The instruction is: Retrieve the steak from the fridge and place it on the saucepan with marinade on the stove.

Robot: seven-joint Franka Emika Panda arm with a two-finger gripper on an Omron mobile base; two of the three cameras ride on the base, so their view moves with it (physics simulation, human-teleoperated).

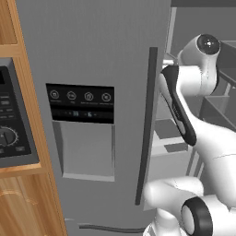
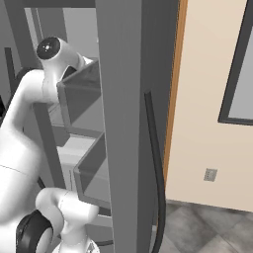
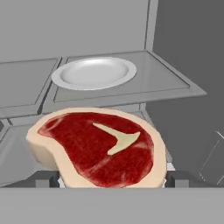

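The steak (image 3: 98, 146), a red slab with a pale fat rim, is held between my fingertips inside the fridge (image 1: 92, 69) and sits very close in the hand view. My gripper (image 3: 111, 180) is closed on the steak, with one dark fingertip (image 3: 43, 179) at the steak's left and the other at its right, low against its near edge. In both base views the white arm reaches past the shut left door into the open right half of the fridge. The saucepan, the marinade and the stove are out of view.
A white plate (image 3: 94, 73) rests on the shelf behind the steak. The open right fridge door (image 2: 121, 123) carries grey bins (image 2: 81, 94) close to the arm. A black appliance panel (image 1: 9, 124) sits in wooden cabinetry left of the fridge.
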